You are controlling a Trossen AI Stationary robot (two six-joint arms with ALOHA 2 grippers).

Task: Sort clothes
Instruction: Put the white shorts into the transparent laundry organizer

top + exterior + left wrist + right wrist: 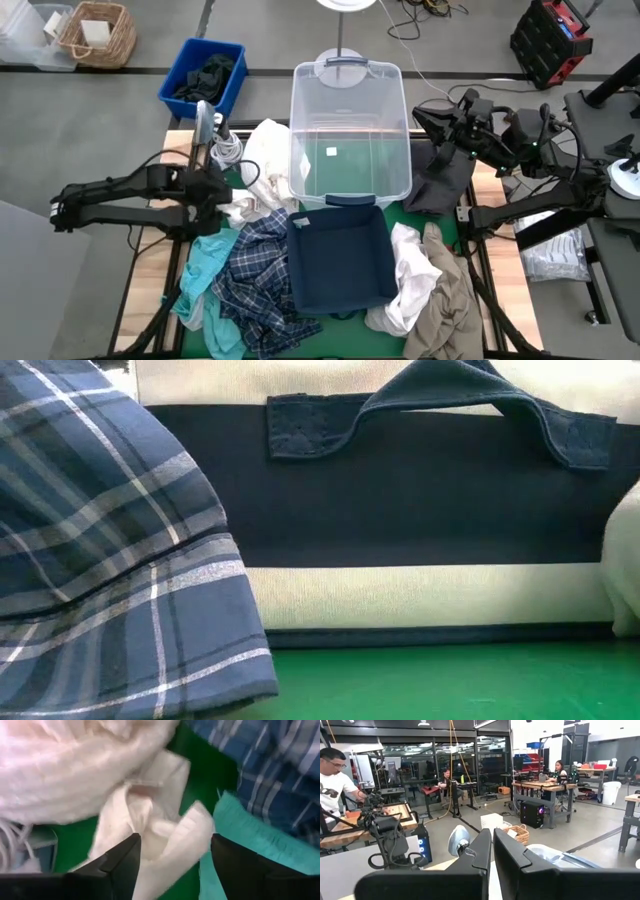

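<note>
1. the left gripper [222, 190] hung low over the white garment [262, 165] at the left of the bench [150, 290], near the coiled white cable [228, 148]. in the left wrist view its jaws stood wide apart, with a fold of white cloth [165, 835] bunched between them and not yet pinched.
2. the right gripper [425, 122] was raised at the right of the clear plastic bin [350, 130]. in the right wrist view its jaws were nearly together, a thin gap left, and a dark grey garment [440, 180] lay on the bench beneath it in the high view; the jaws did not have that cloth.
3. the rest of the clothes lay on the green mat [420, 215]: the plaid shirt [250, 280] and the teal garment [205, 275] left of the navy fabric box [335, 255], and a white piece [410, 275] and the khaki one [445, 300] right of it. a blue crate [203, 75] holding dark clothes stood beyond the bench.
4. the step in hand looked to be picking up the white garment. to do it well, the left jaws should drop onto the raised fold so cloth fills the gap, then shut fully before lifting.
5. the teal edge [250, 840] lay just beside the white fold, so the grasp should stay centred on white alone.
6. the cable sat close by; lifting straight up and slowly would show whether it was snagged.
</note>
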